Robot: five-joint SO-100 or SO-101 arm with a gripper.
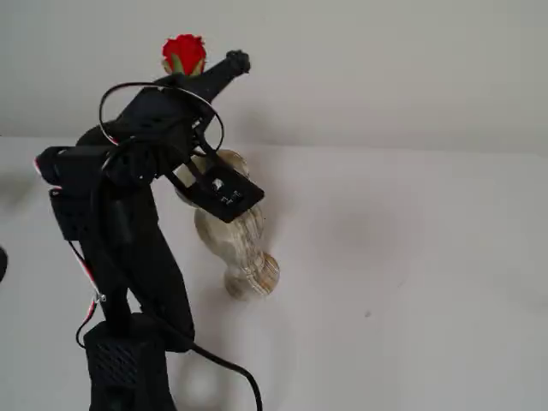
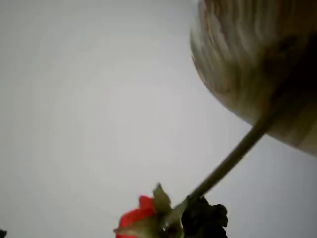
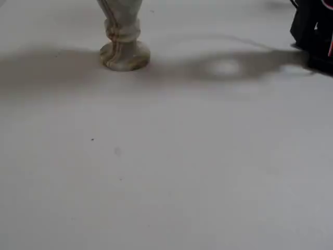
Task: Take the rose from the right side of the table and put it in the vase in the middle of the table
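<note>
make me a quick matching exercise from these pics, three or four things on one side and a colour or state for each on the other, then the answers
Things:
1. rose
2. vase
3. table
4. end effector

Descriptions:
A. plain white and flat
B. red bud, stem in the vase
C. black, open around the rose
D. cream stone with brown streaks, standing upright

Pairs: 1-B, 2-D, 3-A, 4-C

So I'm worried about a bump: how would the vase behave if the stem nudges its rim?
The vase looks like stone, so it is probably heavy and would resist a light nudge. Its round foot is narrower than its body, so a harder push might tip it. It would likely chip if it fell.
</note>
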